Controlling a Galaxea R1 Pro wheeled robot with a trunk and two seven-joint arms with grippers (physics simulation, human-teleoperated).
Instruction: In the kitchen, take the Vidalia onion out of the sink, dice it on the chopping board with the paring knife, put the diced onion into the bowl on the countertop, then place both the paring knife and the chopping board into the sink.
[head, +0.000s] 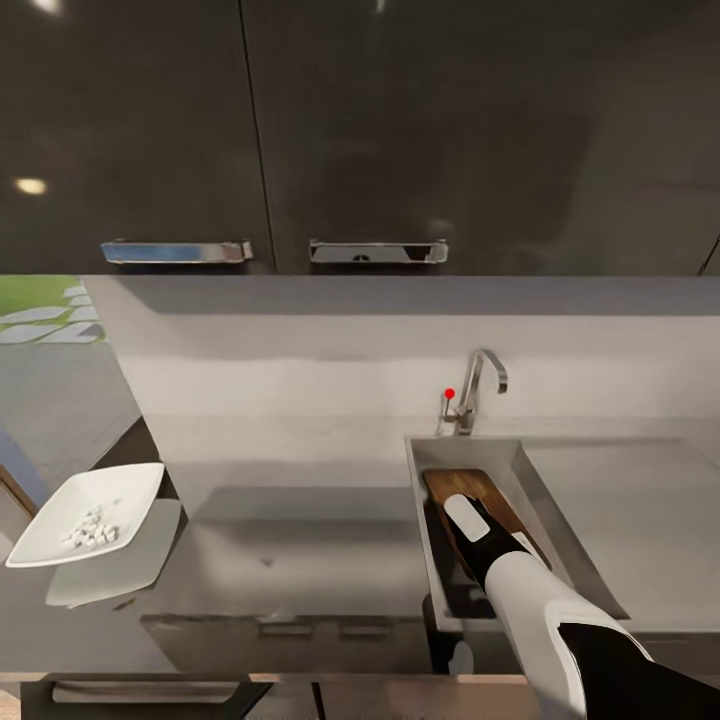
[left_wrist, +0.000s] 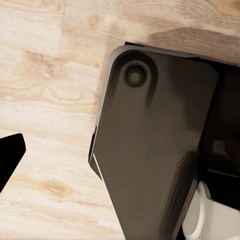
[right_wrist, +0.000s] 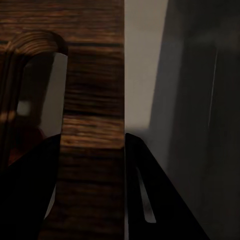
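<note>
- A white bowl (head: 88, 512) sits at the far left of the grey countertop (head: 300, 540), holding a small pile of diced onion (head: 92, 528) as tiny white cubes.
- Further right, the steel sink (head: 425, 500) is set into the counter, with a chrome tap (head: 480, 385) and a small red knob (head: 449, 393) behind it.
- The brown chopping board (head: 470, 490) lies tilted inside the basin.
- The right arm (head: 540, 610) reaches down into the sink, and its right gripper (right_wrist: 92, 200) is clamped on the board's edge beside the handle slot (right_wrist: 37, 95), one dark finger in the slot and the other against the outer edge.
- The left wrist camera looks at pale wooden floor (left_wrist: 45, 95) and a dark robot part (left_wrist: 150, 145); whether the left gripper is apart or together cannot be told.
</note>
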